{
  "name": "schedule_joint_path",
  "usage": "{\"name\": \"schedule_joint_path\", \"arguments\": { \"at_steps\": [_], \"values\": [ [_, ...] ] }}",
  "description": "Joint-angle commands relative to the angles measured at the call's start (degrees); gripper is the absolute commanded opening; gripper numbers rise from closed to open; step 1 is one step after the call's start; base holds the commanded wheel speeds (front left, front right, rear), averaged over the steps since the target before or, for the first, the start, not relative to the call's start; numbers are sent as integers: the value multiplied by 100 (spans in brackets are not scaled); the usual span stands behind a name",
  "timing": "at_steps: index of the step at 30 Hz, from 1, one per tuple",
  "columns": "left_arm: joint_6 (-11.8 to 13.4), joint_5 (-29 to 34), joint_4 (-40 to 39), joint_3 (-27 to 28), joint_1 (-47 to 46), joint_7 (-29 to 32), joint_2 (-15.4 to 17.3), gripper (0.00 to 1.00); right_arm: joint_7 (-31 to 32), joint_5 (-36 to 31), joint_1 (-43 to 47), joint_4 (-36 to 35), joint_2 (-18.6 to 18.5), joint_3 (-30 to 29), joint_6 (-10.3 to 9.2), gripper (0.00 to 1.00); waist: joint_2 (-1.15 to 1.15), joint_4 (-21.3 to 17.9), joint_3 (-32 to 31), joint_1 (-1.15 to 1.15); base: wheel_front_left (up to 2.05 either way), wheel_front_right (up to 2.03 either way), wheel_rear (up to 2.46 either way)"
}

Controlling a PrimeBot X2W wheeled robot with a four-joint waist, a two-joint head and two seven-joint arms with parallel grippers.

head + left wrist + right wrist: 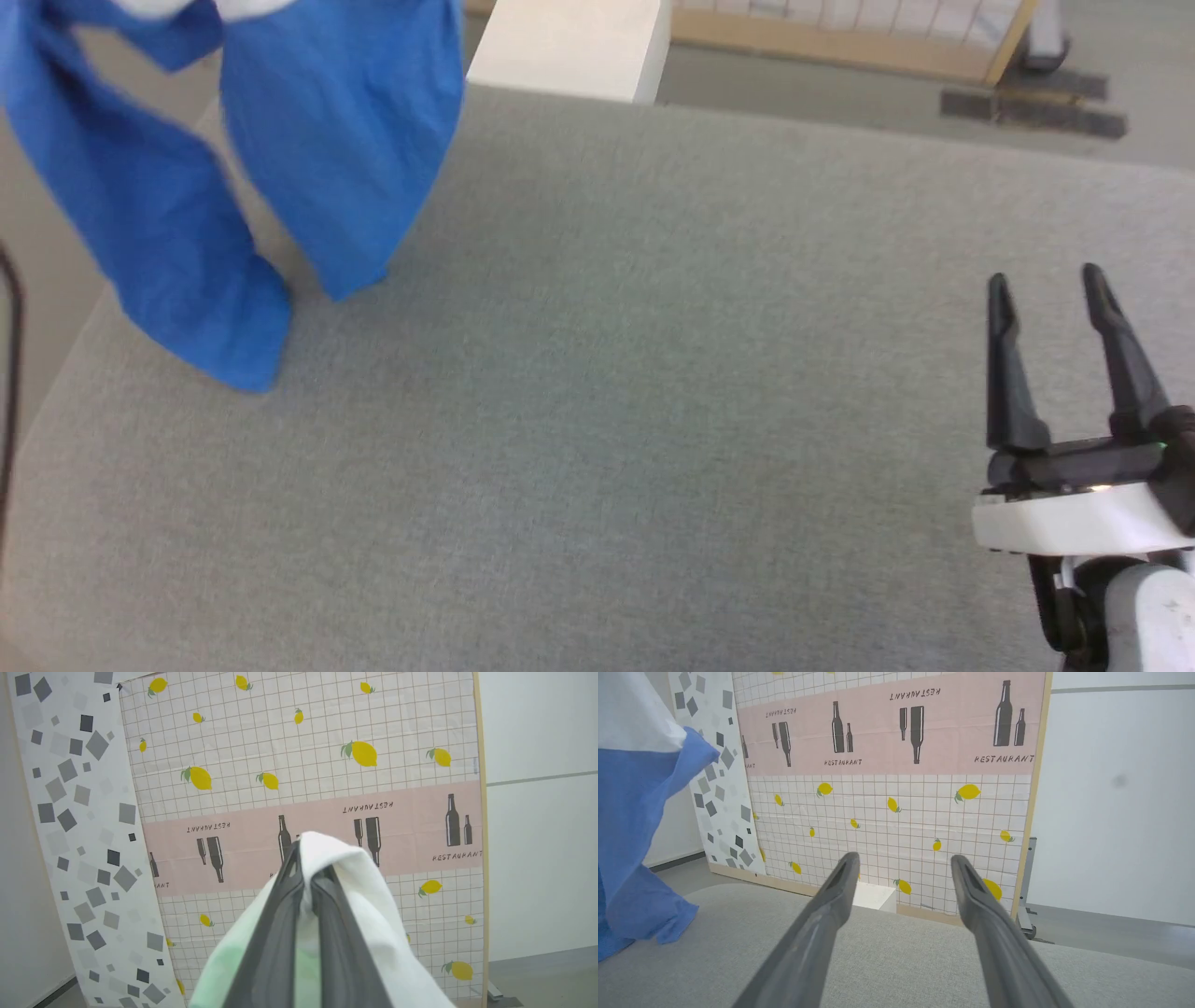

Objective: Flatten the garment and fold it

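The limp, light garment (336, 140) hangs from the left end effector (308, 877) pinching its white cloth; the spread right end effector (1045, 277) should probably take a blue hem.

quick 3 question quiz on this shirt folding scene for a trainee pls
1. True or false: the right hand is open over the grey fabric-covered surface.
2. Pick one. The T-shirt is: A) spread flat, B) hanging bunched from above, C) folded in a neat stack.
3. Fill the blank: in the left wrist view, the left hand is shut on ___ cloth of the T-shirt.

Key: 1 true; 2 B; 3 white.
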Motion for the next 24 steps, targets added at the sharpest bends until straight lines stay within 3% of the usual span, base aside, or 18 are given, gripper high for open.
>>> {"name": "schedule_joint_path", "arguments": {
  "at_steps": [1, 11, 17, 24],
  "values": [
    [99, -116, -147, 10, -229, 76, -189, 0, -53, 58, 73, 38, 2, -66, -10, 100, 0, -249, -318, 1, 0, 0, 0],
    [423, -607, -688, -290, -914, 478, -1320, 0, -213, 254, 44, 307, 2, -401, -10, 100, 0, -641, -438, 1, 0, 0, 0],
    [553, -838, -804, -591, -740, 551, -1941, 0, -257, 315, 3, 295, 2, -631, -10, 100, 0, -887, -358, 1, 0, 0, 0],
    [504, -875, -1002, -1206, 306, 588, -2193, 0, -275, 359, -94, 254, 3, -980, -10, 100, 0, -1158, -193, 1, 0, 0, 0]
  ]
}}
